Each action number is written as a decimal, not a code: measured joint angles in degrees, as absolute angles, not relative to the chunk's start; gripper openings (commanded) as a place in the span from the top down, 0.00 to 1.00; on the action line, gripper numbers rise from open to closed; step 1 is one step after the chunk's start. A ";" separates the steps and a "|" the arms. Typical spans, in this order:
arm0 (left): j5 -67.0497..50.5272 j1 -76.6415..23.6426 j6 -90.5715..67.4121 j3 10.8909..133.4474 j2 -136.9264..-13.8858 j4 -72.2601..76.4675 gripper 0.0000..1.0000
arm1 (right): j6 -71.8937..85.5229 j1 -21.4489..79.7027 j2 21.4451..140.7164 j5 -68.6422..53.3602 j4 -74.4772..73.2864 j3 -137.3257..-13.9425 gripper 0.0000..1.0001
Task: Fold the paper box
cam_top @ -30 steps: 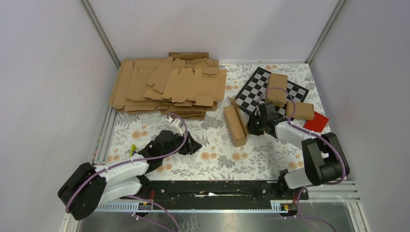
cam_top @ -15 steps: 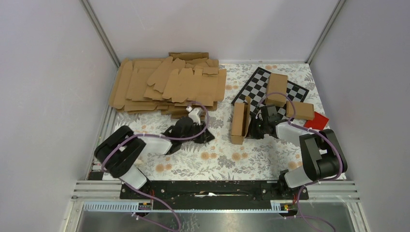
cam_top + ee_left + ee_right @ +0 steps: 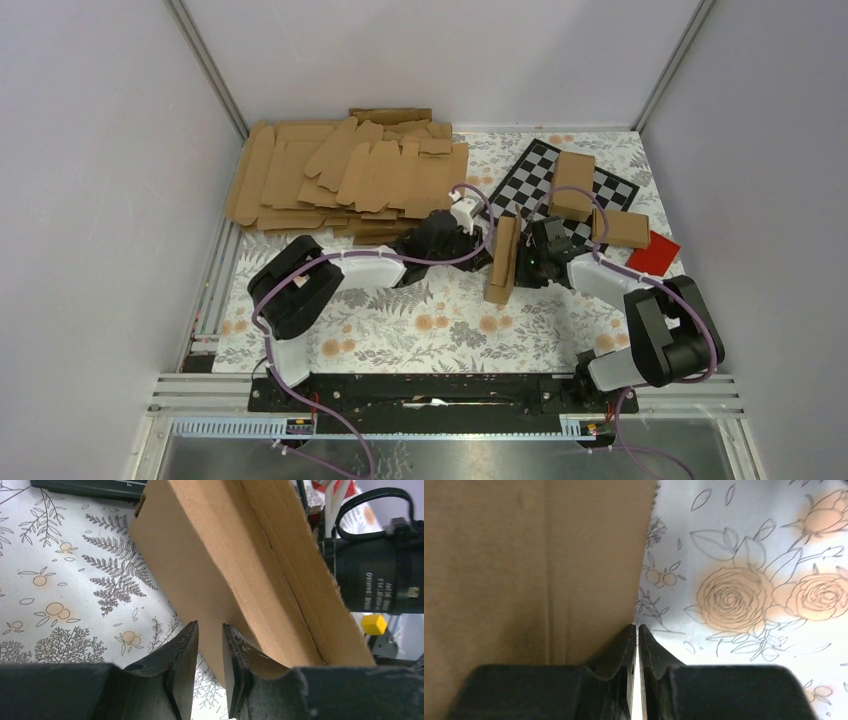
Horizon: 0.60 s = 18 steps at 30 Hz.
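The paper box [image 3: 502, 262] is a brown oblong carton standing tilted on its long edge on the flowered cloth, mid-table. My left gripper [image 3: 478, 243] is at its left side. In the left wrist view the box [image 3: 240, 545] fills the upper middle. The left gripper [image 3: 210, 625] has a narrow gap with only cloth and the carton's face beyond it, and its right finger [image 3: 237, 655] lies against the cardboard. My right gripper [image 3: 528, 262] is at the box's right side. There the box [image 3: 524, 555] ends at the right gripper [image 3: 637, 626], which is shut beside it, holding nothing.
A pile of flat brown blanks [image 3: 350, 175] lies at the back left. A checkerboard mat [image 3: 530, 180] at the back right carries a folded carton [image 3: 572, 185]; another carton [image 3: 625, 228] and a red block [image 3: 653, 250] lie beside it. The right arm's black motor [image 3: 380, 580] is just behind the box.
My left arm has swung right across the cloth to the box, and its jaws have narrowed. The box, already on edge a second ago, still stands tipped up beside the right gripper.
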State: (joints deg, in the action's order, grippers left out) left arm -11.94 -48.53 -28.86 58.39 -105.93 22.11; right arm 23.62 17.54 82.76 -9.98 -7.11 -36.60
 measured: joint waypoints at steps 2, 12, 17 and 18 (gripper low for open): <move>-11.03 -49.41 -27.29 58.52 -105.91 20.93 0.71 | 23.49 19.44 82.28 -8.32 -8.23 -36.77 0.87; -9.74 -50.41 -25.74 49.15 -95.88 14.55 0.71 | 23.75 26.85 80.18 -10.02 -10.52 -37.71 0.77; -10.57 -51.92 -27.88 41.56 -86.08 15.16 0.70 | 23.81 27.53 74.15 -12.69 -10.00 -36.34 0.67; -10.66 -52.03 -28.40 40.40 -84.75 15.33 0.69 | 23.79 27.53 72.84 -12.73 -10.02 -35.90 0.66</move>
